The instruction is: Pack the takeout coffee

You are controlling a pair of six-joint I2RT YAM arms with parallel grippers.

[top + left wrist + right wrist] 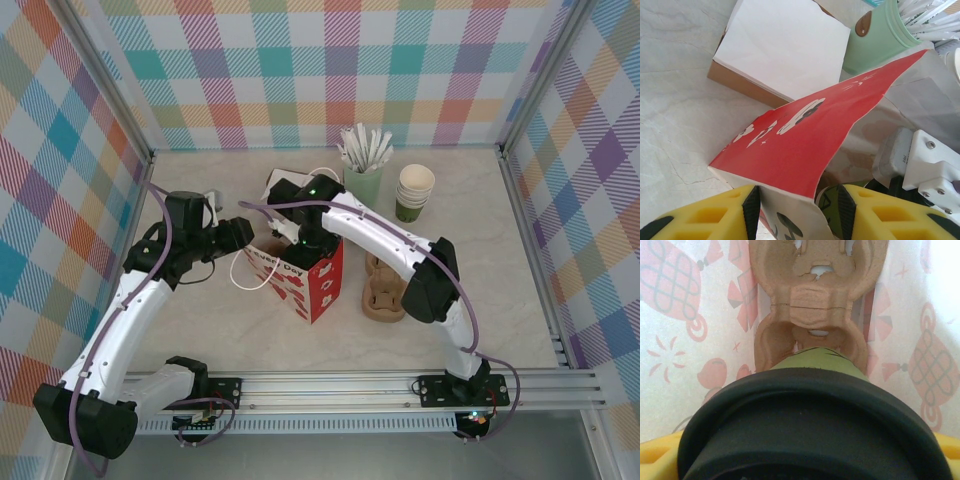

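Left claw (797,207): fingers straddle the left rim of the red bag (318,285); whether they pinch it, cannot tell. Right claw (800,462): down in the bag's mouth, clenched on the coffee cup (812,359) just under its black lid (810,425). The cup hangs inside the bag, above a cardboard carrier (812,305) at the bag's bottom.
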